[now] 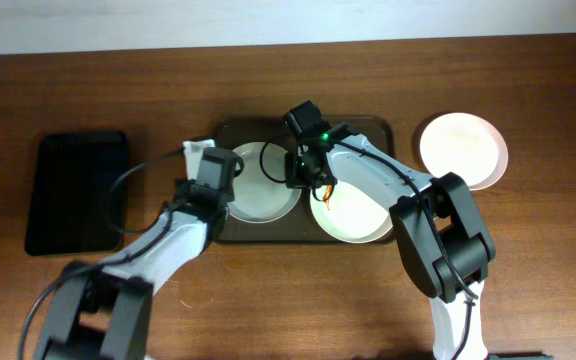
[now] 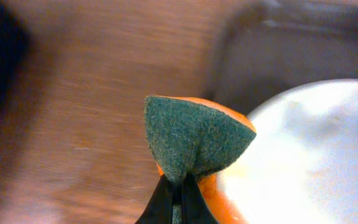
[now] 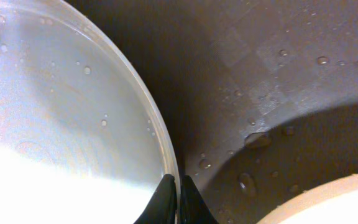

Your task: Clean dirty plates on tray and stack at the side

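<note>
The dark brown tray (image 1: pixel 373 130) holds two plates. A pale grey-green plate (image 1: pixel 263 185) lies on its left half and a white plate (image 1: pixel 353 220) with an orange smear on its right half. A third plate (image 1: pixel 463 148) sits on the table right of the tray. My left gripper (image 2: pixel 178 193) is shut on an orange sponge with a green scouring face (image 2: pixel 194 140) at the left plate's edge (image 2: pixel 309 155). My right gripper (image 3: pixel 174 190) is shut on the wet rim of the grey-green plate (image 3: pixel 61 106). The other plate's edge (image 3: pixel 340 202) shows in the right wrist view's corner.
A smaller glossy black tray (image 1: pixel 76 190) lies on the wooden table at the left. Water drops cover the brown tray's floor (image 3: pixel 278 74). The left arm reaches the brown tray's left edge, and the right arm comes in over its right side.
</note>
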Available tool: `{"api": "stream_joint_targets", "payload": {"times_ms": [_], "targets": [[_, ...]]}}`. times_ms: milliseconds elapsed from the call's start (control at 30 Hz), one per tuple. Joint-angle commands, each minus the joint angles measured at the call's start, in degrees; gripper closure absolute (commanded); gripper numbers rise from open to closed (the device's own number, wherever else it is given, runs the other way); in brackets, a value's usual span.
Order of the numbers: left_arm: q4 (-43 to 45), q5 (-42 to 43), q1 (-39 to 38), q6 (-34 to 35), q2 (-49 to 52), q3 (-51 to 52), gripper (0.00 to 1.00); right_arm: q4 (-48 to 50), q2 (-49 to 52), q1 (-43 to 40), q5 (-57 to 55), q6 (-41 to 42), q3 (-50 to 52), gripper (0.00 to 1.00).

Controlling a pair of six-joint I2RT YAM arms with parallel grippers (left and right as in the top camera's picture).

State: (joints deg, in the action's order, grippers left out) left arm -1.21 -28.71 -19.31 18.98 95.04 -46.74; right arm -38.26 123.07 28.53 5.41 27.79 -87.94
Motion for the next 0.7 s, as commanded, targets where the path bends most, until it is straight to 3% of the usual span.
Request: {"api": "stream_joint_targets", "payload": {"times_ms": [0,100,200,300,333,533,667], "targets": [[-1.05,6.91,0.72,-1.79,-10.49,0.48,1.0,-1.03,0.7,-0.52,-4.68,-3.32,0.17,0.96],[-6.45,23.63,0.72,4.96,-11.39,0.63,1.0,-8.46,-4.22,-0.52,-13.6,-3.98,-7.48,0.96],[-9.81,25.57,0.72,6.08,-8.5,0.74,1.0,-23.39,-6.73,-0.52,-31.32,-5.25,-23.78,0.96],[-7.32,25.55,0.68,7.48,-2.93,0.74,1.0,-35.47,-6.73,0.04,-45.2,-17.11,-41.33,0.96],[-6.45,26.1,0.68,10.14,-1.05,0.74,1.0,-36.44,-6.73,0.76,-51.01,-19.98,-43.32,0.96],[-0.5,28.98,0.61,10.32,4.48,0.74,1.0,-38.45,-6.56,11.69,-84.56,-21.84,-43.32,0.96],[-0.92,28.98,0.61,10.32,4.48,0.74,1.0,-37.38,-6.56,15.1,-82.47,-21.35,-43.32,0.96]]}}
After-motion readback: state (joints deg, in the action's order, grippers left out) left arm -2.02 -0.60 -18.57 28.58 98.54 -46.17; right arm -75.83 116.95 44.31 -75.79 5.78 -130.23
